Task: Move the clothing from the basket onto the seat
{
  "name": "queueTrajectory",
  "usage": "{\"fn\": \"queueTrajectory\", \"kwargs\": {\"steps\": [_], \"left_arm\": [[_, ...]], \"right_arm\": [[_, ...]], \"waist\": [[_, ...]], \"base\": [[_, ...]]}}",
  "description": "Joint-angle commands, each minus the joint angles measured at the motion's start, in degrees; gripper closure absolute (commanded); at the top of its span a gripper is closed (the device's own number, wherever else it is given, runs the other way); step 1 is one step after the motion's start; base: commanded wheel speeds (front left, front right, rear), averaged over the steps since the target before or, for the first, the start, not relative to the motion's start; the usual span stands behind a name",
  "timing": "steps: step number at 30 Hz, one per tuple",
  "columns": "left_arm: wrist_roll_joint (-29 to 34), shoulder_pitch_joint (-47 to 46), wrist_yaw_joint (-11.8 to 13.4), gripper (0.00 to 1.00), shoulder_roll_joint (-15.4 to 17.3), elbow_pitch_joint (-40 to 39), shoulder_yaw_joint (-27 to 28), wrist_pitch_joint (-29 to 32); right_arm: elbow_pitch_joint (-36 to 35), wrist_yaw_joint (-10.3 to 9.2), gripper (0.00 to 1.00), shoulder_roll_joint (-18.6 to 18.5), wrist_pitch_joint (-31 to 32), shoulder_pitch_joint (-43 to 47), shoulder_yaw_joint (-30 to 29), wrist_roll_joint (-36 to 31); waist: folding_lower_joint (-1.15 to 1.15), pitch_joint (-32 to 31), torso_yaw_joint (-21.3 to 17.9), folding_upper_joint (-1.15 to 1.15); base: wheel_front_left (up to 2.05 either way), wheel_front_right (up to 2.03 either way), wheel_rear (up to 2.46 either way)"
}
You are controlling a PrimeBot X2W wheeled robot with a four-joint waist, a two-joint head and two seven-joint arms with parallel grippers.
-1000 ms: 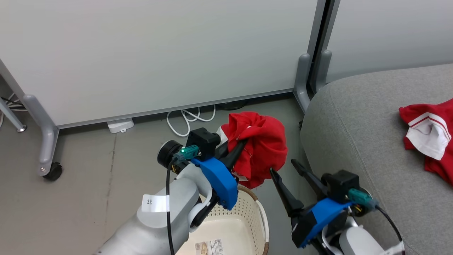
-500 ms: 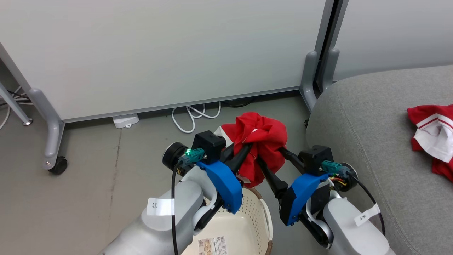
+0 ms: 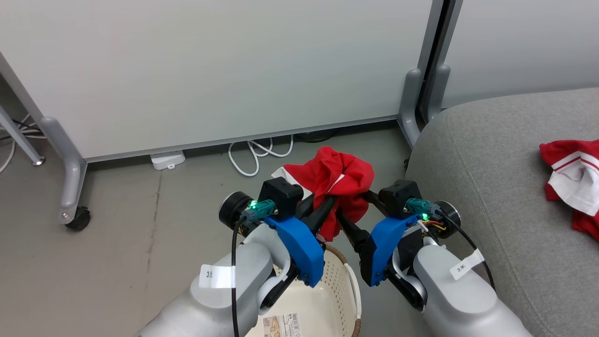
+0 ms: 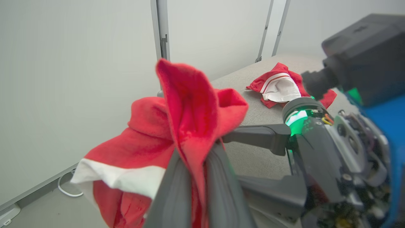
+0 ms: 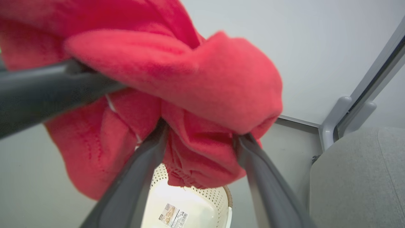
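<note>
Bunched red cloth, seen view by view.

Head view. The held garment (image 3: pixel 344 180) hangs in the air above the far rim of the basket (image 3: pixel 347 276), between the basket and the partition panel (image 3: pixel 210 70), clear of the floor (image 3: pixel 140 243). Its long axis runs roughly up and down the view. A white-trimmed corner points to the view's left, and a narrow tail hangs toward the basket. The left gripper (image 3: pixel 327 204) is clamped on the cloth from the lower left, fingers together. The right gripper (image 3: pixel 358 206) meets the bundle from the lower right, its fingers spread and sunk into the folds. The second garment (image 3: pixel 573 182) lies crumpled on the seat (image 3: pixel 486 159) at the view's right edge, well apart from the bundle. A white cable (image 3: pixel 255 157) loops on the floor below the panel.

Left wrist view. The left gripper (image 4: pixel 196 156) presses both fingers onto a red fold of the held garment (image 4: pixel 190 107). A peak of cloth points up and the white band sits at lower left, so the axis slants from lower left to upper right. The second garment (image 4: pixel 280 88) rests on the seat (image 4: pixel 240 79) beyond.

Right wrist view. The right gripper (image 5: pixel 202 133) has its jaws wide apart, astride a thick fold of the held garment (image 5: pixel 202 79). Both fingers touch cloth. The basket (image 5: pixel 202 193) lies below and the seat (image 5: pixel 357 177) at lower right.
</note>
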Motion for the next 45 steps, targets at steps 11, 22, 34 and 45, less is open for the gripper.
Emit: {"fn": "queueTrajectory", "kwargs": {"steps": [11,22,34,45], "left_arm": [[-1.2,0.3,-0.1,1.00,0.4,-0.4,-0.9,-0.3],[-1.5,0.4,-0.1,1.00,0.6,-0.3,-1.1,-0.3],[-1.4,0.5,-0.1,0.98,0.9,0.3,-0.5,-0.3],[0.0,1.3,-0.1,0.00,1.2,0.5,1.2,-0.3]], "right_arm": [[4.7,0.01,0.73,0.3,-1.9,-2.9,5.5,5.7],[6.8,0.01,1.00,0.3,-3.7,-4.2,9.0,9.6],[8.6,0.01,1.00,0.3,-5.8,-5.0,10.6,12.0],[10.1,0.01,1.00,0.3,-7.2,-5.8,11.7,13.6]], "waist": [[0.00,-0.5,-0.1,0.00],[0.00,-0.5,-0.1,0.00],[0.00,-0.5,-0.5,0.00],[0.00,-0.7,-0.5,0.00]], "base": [[0.00,0.00,0.00],[0.00,0.00,0.00],[0.00,0.00,0.00],[0.00,0.00,0.00]]}}
